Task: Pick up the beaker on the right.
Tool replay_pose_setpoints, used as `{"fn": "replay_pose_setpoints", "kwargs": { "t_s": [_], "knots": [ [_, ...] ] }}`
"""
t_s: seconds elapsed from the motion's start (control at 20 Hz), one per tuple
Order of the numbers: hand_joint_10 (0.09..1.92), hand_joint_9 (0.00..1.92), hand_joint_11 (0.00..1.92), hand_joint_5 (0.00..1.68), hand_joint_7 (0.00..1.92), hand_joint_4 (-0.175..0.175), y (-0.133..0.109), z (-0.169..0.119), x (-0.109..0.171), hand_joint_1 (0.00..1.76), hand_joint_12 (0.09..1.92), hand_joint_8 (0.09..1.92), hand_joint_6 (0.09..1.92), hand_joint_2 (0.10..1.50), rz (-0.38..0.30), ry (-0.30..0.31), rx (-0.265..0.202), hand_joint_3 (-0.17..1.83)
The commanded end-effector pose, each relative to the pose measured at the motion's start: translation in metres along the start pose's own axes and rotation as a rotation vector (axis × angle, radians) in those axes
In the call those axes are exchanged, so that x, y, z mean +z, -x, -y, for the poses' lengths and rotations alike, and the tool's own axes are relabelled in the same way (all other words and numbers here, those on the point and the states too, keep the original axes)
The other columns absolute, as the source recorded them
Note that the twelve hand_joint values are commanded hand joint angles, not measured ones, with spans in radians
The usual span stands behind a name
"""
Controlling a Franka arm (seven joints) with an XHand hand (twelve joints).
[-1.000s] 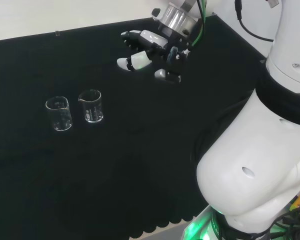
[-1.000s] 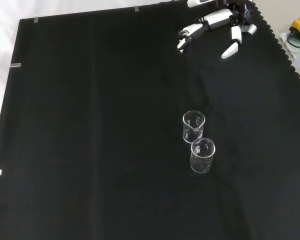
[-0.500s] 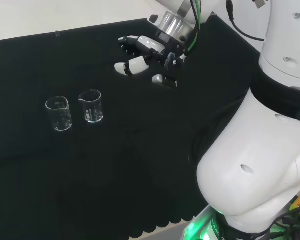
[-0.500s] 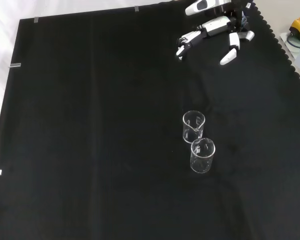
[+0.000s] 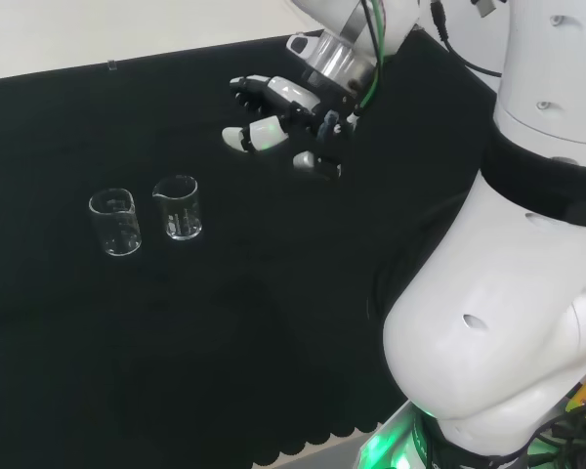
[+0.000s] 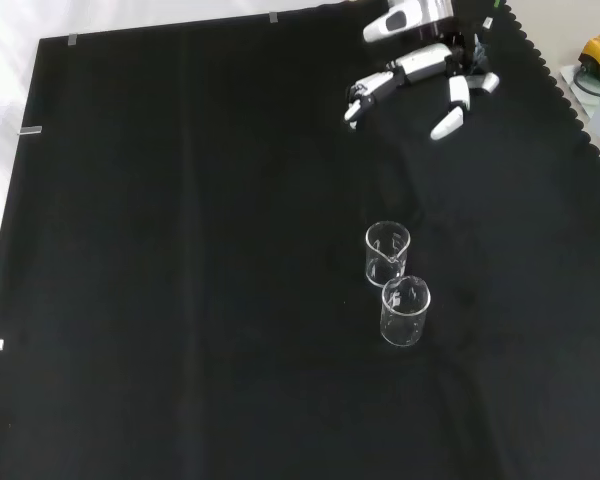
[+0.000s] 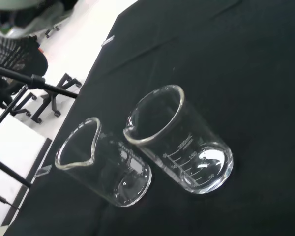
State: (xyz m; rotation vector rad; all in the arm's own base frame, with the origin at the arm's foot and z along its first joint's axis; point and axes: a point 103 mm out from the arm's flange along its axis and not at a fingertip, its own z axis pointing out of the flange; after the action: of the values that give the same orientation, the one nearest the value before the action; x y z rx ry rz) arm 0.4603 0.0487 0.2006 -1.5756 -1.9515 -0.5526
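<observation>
Shifted since the earlier frames: black and white robot hand (image 5: 291, 107), lower and leftward in the head view, away from the far right corner of the black cloth (image 5: 273, 371) and a little nearer the glassware; in the front view (image 6: 420, 75), likewise down from the top edge toward the middle. Fingers spread and relaxed, thumb apart, nothing held. Unmoved: two small clear glass beakers, upright, empty as far as can be told, standing just beside each other toward the left part of the cloth in the head view. Task's target, by the head view: right-hand clear glass beaker with a pouring spout (image 5: 179, 207), the one nearer the hand; in the front view the upper of the pair (image 6: 387, 254); probably the nearer, larger one in the wrist view (image 7: 179, 140), though hard to say for certain. Neighbouring clear glass beaker (image 5: 115, 223) on its far side, lower in the front view (image 6: 406, 311). Still well apart, hand and target, with bare cloth between. Judged stage: approach under way, grasp not yet begun. Likely needed next: more travel toward the target, then fingers closing round its wall. Risk, as a judgement: close neighbour leaves little room on that side, so a knock or a double grab looks possible.
</observation>
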Motion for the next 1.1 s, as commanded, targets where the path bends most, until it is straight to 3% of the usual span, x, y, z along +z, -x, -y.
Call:
{"fn": "replay_pose_setpoints", "kwargs": {
  "t_s": [0.05,0.55,0.85,1.1],
  "knots": [
    [0.90,0.23,0.05,0.27,0.18,-0.136,0.000,-0.011,0.016,0.78,1.45,0.80,0.09,0.40,-0.005,-0.016,-0.035,0.99],
    [0.90,0.22,0.05,0.26,0.16,-0.136,0.011,-0.012,0.025,0.77,1.45,0.79,0.09,0.40,-0.029,-0.034,-0.064,0.99],
    [0.90,0.22,0.04,0.26,0.16,-0.135,0.015,-0.014,0.033,0.77,1.45,0.80,0.09,0.40,-0.004,-0.023,-0.063,0.99],
    [0.90,0.22,0.04,0.26,0.15,-0.135,0.013,-0.022,0.045,0.77,1.45,0.80,0.09,0.40,0.020,-0.024,-0.092,0.99]
  ]
}}
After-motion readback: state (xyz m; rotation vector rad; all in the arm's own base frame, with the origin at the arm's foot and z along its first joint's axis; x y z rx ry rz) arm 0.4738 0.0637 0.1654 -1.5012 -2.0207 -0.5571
